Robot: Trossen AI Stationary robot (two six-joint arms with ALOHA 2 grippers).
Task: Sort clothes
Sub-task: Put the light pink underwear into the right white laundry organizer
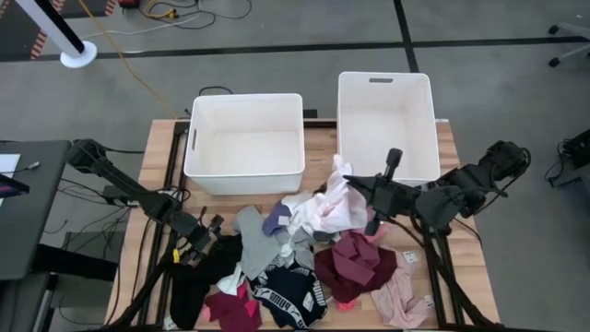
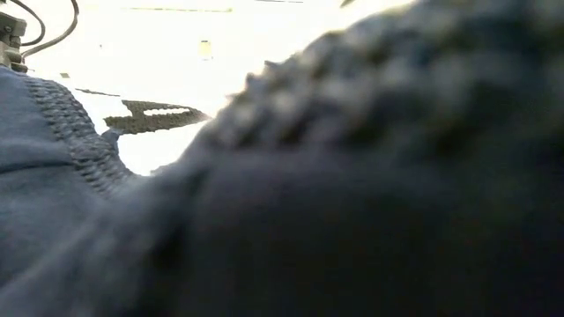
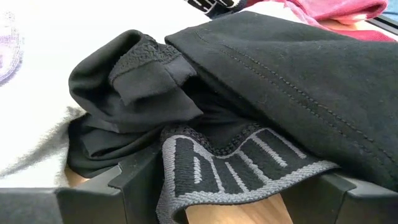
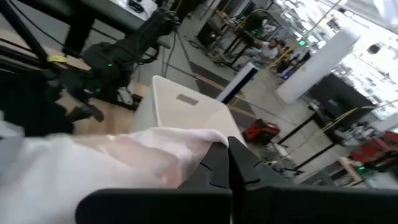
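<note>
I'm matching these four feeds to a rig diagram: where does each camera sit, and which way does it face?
High view: overhead, slanting down on table, two white bins and clothes pile; both arms show.
Low view: table height, blocked by dark fabric; only part of an arm visible.
Left wrist view: facing black garment over its open left gripper.
Right wrist view: right gripper shut on pale pink garment, bin and room beyond.
High and right wrist views share that pale garment.
</note>
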